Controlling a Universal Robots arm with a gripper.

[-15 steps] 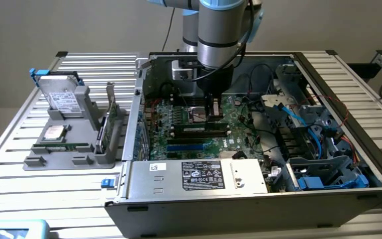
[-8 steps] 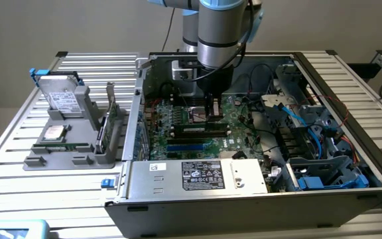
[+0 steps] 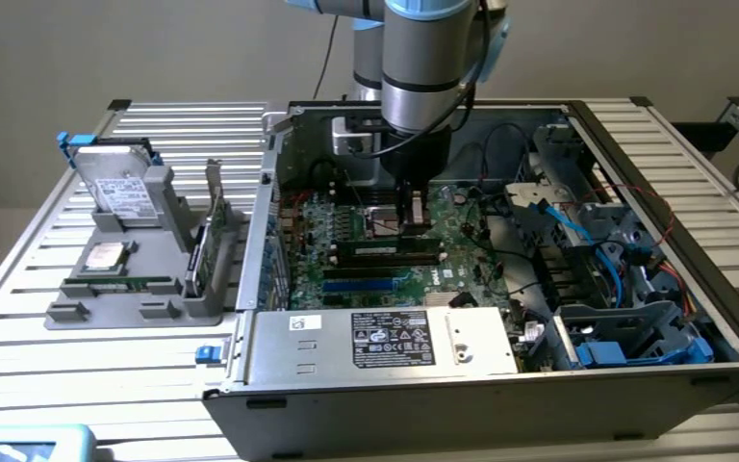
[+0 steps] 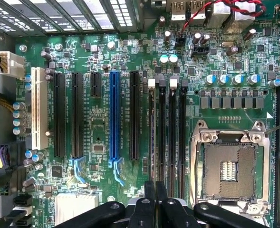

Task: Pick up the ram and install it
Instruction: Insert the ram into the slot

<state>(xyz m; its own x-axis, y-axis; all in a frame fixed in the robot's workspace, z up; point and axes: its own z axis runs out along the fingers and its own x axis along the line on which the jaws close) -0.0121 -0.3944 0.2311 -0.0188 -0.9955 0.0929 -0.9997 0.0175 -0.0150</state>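
In the middle of the exterior view, the robot arm [image 3: 427, 58] reaches down from the top of the frame into an open computer case [image 3: 472, 423]. The tool [image 3: 403, 223] hangs low over the green motherboard [image 3: 308, 265], inside the case. Its fingers are squeezed close together, so the tool is narrow.

At the left of the frame, a grey holder [image 3: 100, 313] sits on the slatted metal worktop [image 3: 88, 385]. The ram [image 3: 119, 286] lies flat along the front part of the holder. It is outside the case and well apart from the tool. Just behind the ram lies a small silver processor chip [image 3: 104, 256]. A hard drive [image 3: 119, 188] leans at the back of the holder. A tall green expansion card [image 3: 216, 226] stands on its edge at the holder's right side, near the case wall.

In the wrist view, the tool [image 4: 155, 186] points along four long black memory slots [image 4: 167, 137] with white clips at one end. The open processor socket [image 4: 230, 166] lies just beside these slots on one side. A blue slot [image 4: 114, 114] and a white slot [image 4: 37, 109] lie further off on the other side.
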